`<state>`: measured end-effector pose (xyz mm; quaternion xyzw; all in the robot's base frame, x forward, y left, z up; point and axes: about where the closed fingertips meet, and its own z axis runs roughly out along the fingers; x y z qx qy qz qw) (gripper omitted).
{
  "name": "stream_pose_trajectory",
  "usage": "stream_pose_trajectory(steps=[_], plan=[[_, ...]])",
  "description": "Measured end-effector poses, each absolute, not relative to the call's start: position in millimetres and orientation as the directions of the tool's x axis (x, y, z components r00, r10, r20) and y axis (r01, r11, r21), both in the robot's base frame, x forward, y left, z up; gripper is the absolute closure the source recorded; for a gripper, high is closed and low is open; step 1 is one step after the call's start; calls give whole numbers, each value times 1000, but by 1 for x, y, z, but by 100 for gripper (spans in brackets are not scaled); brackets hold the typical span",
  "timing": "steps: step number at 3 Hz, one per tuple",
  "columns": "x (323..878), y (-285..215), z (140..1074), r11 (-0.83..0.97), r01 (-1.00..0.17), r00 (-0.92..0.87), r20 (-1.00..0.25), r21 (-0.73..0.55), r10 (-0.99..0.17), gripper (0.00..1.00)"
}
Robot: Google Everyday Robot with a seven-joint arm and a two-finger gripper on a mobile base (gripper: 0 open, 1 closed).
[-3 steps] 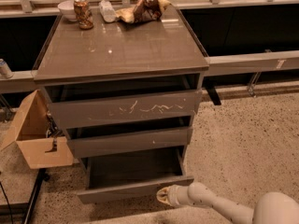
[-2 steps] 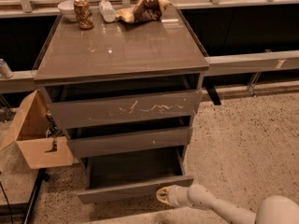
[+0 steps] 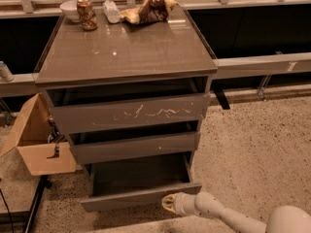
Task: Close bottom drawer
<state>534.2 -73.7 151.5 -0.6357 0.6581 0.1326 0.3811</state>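
The bottom drawer of a grey-brown cabinet stands pulled out, its grey wood-grain floor showing. Its slim plain front faces me low in the camera view. Above it are a mid-height front with a small white speck and a taller front with white scratch marks. My gripper sits at the end of my white arm, right at the right part of the bottom drawer's front, touching or nearly touching it.
An open cardboard box stands on the floor left of the cabinet. On the cabinet top are a can, a white bowl, a bottle and a crumpled bag. Speckled floor lies to the right.
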Motion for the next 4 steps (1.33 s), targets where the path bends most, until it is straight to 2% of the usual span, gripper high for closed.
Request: stream_pose_trajectory(steps=[3, 4], plan=[[534, -74, 151, 157, -938, 99, -670, -310, -736, 3], [534, -74, 151, 157, -938, 99, -670, -310, -735, 0]])
